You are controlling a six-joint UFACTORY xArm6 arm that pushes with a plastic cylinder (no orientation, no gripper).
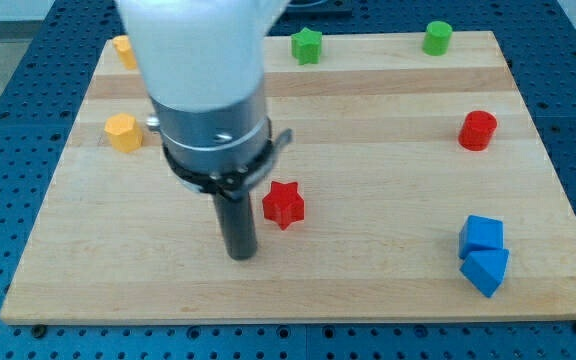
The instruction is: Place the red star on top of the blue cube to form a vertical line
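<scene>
Left of board centre, my tip [240, 254] stands just left of the red star [284, 204], apparently not touching; no claw is fitted. The blue cube [481, 234] sits near the right edge, touching a second blue block [486, 270]. Bare wood separates star and cube

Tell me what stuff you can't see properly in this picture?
- Upper yellow block, camera view: my arm covers its right part, so its shape is unclear.
- The board behind my arm: hidden, so anything there is unknown.
- My tip just left of the red star: whether they touch cannot be told.
- Two blue blocks at the view's right: they sit together, and which is the cube is hard to tell.
</scene>
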